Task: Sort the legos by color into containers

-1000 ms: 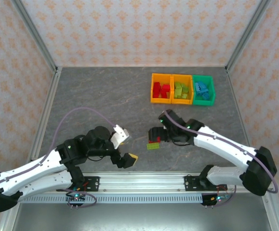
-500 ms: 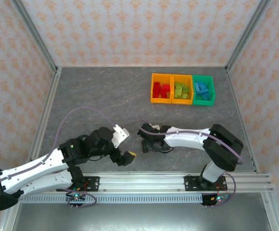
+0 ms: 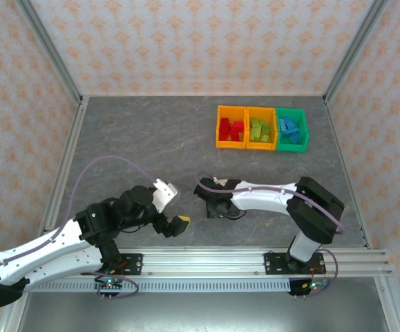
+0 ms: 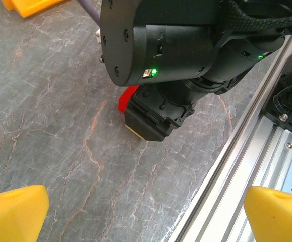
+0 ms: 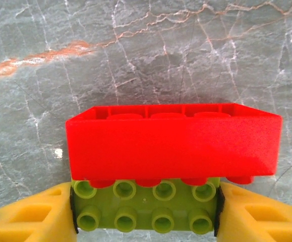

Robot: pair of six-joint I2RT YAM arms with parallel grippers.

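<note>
Two arms work near the front edge of the grey marbled table (image 3: pixel 137 138). The left gripper (image 3: pixel 176 223) hangs with its yellow fingers (image 4: pixel 14 214) spread wide, nothing between them. To its right, the right gripper (image 5: pixel 144 218) is squeezed onto a lime green studded plastic brick (image 5: pixel 146 204), a red studded plastic brick (image 5: pixel 171 141) pressed against it. Towards the far right corner three small plastic bins touch in a row: an orange bin (image 3: pixel 218 130) of red bricks (image 3: pixel 231 129), a second orange bin (image 3: pixel 260 146) of green bricks (image 3: pixel 258 130), a green bin (image 3: pixel 306 131) of blue bricks (image 3: pixel 289 130).
</note>
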